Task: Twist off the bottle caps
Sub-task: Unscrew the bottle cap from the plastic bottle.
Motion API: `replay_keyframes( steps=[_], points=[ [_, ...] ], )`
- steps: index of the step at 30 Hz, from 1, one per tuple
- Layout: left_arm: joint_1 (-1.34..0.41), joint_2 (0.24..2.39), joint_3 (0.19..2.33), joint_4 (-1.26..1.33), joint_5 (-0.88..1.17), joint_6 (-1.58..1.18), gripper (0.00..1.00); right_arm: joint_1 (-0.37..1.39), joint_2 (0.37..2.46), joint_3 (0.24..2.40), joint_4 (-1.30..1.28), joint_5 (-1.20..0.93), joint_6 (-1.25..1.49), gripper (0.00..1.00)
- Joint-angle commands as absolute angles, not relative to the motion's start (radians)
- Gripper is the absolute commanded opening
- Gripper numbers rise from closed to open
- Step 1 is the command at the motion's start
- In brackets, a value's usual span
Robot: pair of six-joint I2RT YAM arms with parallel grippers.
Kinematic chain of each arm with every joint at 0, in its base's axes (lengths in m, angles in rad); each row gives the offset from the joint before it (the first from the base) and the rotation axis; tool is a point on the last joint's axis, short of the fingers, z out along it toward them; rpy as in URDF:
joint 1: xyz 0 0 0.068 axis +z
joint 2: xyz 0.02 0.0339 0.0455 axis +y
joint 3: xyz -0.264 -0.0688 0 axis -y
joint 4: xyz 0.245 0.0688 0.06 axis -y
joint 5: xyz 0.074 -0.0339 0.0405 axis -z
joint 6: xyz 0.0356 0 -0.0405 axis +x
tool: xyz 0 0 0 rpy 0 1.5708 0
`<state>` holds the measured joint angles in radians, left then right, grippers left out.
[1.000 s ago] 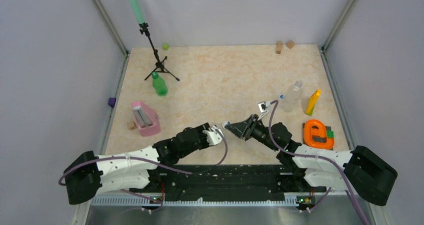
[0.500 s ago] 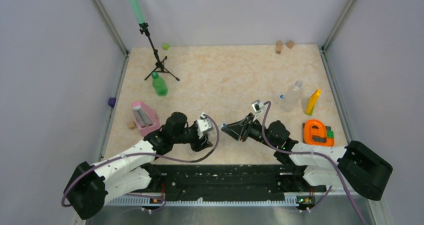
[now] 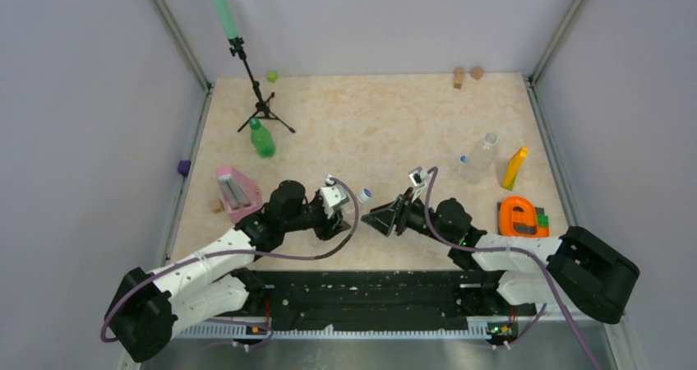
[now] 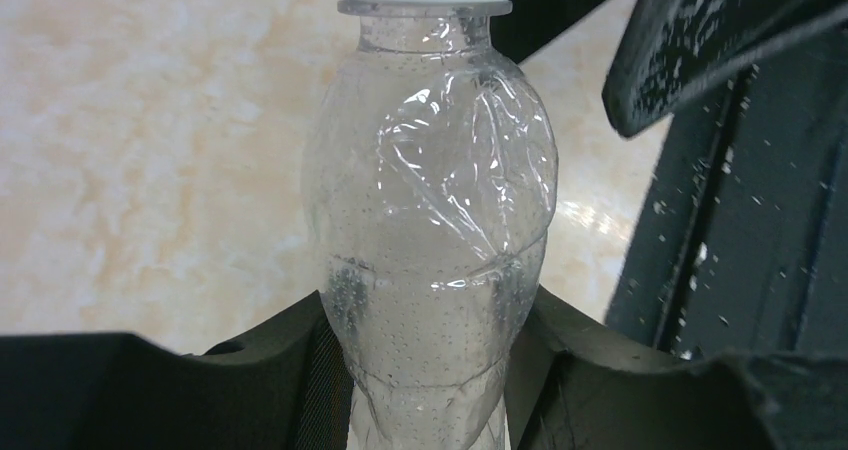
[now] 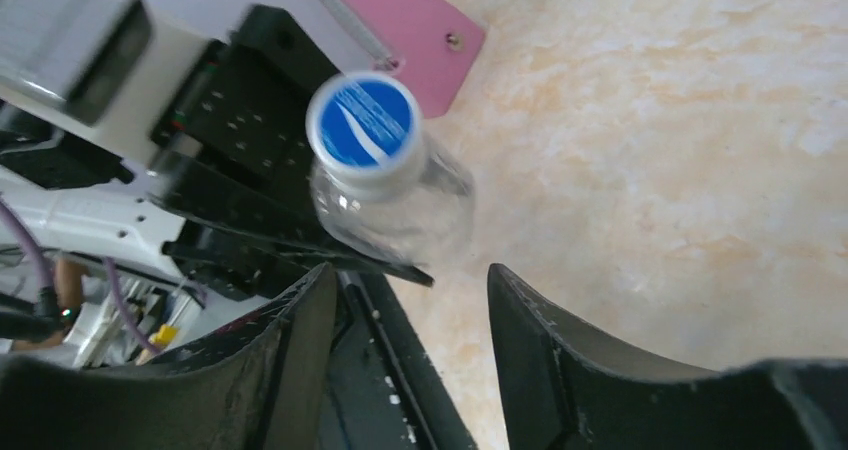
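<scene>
Cap first: the blue cap sits on the neck of a clear bottle, which is held near the front middle of the table with its capped end pointing toward the right arm. The left gripper is clenched on the bottle's lower body, and both dark fingers press into the crumpled plastic. The right gripper points past the cap with its jaws parted and nothing between them. The cap is just to the side of the fingertips and does not touch them. Farther out, a green bottle with a dark green cap stands at the left beside a black tripod. A second clear bottle is at the right, next to a yellow block. A pink holder sits just left of the left arm's wrist — an orange object lies near the right arm.
</scene>
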<state>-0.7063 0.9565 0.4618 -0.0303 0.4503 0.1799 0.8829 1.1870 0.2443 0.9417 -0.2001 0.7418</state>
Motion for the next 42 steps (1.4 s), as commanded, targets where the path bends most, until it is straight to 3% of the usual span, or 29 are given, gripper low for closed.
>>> replay_keyframes(
  steps=[1,5,16,26,37,42],
  points=[
    [-0.704,0.936,0.442,0.157,0.349,0.161,0.00,0.889,1.160,0.255,0.866,-0.122,0.800,0.60],
    [-0.721,0.922,0.425,0.180,0.306,0.173,0.00,0.885,1.118,0.221,0.939,-0.117,0.844,0.68],
    [-1.005,0.934,0.415,0.205,-0.245,0.383,0.00,0.885,0.991,0.175,0.910,-0.021,0.927,0.68],
    [-1.084,0.965,0.381,0.266,-0.281,0.488,0.00,0.875,0.924,0.134,0.904,0.046,0.973,0.66],
    [-1.118,0.999,0.409,0.268,-0.254,0.530,0.00,0.873,0.965,0.156,0.937,0.005,0.965,0.50],
    [-1.120,1.014,0.411,0.257,-0.269,0.530,0.00,0.872,1.000,0.167,0.953,-0.035,0.963,0.38]
  ],
)
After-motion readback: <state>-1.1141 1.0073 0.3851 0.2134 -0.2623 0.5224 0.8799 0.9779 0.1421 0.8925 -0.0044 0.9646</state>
